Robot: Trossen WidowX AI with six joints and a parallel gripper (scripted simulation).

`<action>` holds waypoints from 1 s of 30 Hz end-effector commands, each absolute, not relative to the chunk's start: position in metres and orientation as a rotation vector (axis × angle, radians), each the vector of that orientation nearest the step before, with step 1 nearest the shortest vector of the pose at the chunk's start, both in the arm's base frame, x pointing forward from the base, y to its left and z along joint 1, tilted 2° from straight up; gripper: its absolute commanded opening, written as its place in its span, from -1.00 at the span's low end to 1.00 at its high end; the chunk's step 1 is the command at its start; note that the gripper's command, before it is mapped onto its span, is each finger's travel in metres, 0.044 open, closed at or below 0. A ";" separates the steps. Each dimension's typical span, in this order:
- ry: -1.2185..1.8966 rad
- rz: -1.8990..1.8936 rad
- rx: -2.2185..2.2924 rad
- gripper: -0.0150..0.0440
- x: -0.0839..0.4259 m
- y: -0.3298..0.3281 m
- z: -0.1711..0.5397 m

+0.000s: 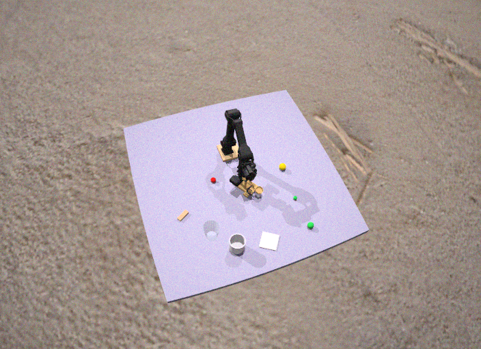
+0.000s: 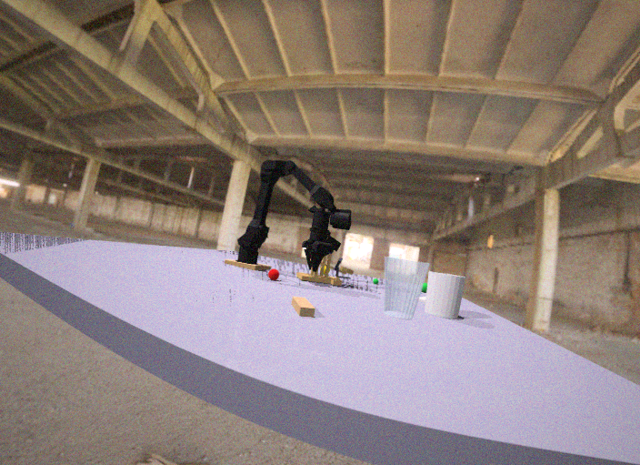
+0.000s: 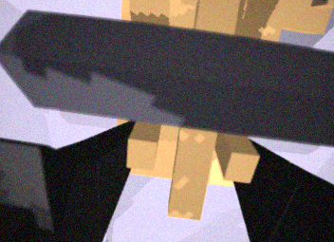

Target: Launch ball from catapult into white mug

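The wooden catapult (image 1: 246,187) (image 2: 318,279) (image 3: 186,195) stands upright in front of the arm, its round cup toward the right in the top view; no ball shows in it. My gripper (image 1: 244,179) (image 2: 315,270) (image 3: 185,134) points down, shut on the catapult, with a finger against each outer side of its two short posts. A dark bar crosses above it in the wrist view. The white mug (image 1: 237,249) (image 2: 443,295) stands upright near the front edge. A red ball (image 1: 213,179) (image 2: 273,274) lies left of the catapult.
Also there are a yellow ball (image 1: 282,166), a green ball (image 1: 310,225) (image 2: 424,288), a small green ball (image 1: 295,197) (image 2: 375,281), a clear glass (image 1: 210,228) (image 2: 405,289) beside the mug, a wooden block (image 1: 182,215) (image 2: 303,307) and a white square (image 1: 269,240).
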State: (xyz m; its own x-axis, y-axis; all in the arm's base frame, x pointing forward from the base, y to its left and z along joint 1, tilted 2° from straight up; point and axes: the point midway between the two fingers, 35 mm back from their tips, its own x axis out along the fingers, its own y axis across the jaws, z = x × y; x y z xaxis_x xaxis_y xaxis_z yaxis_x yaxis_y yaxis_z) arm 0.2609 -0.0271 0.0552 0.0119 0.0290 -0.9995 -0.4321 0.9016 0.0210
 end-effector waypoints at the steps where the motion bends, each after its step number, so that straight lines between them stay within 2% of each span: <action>1: 1.523 0.368 -0.329 -0.11 0.261 -0.027 0.056; 5: 1.524 0.369 -0.329 -0.47 0.262 -0.028 0.094; 6: 1.524 0.369 -0.329 -0.49 0.261 -0.029 0.103; 13: 1.511 0.431 -0.394 -0.49 0.269 -0.039 0.106; 30: 1.371 0.862 -0.850 -0.49 0.319 -0.131 0.105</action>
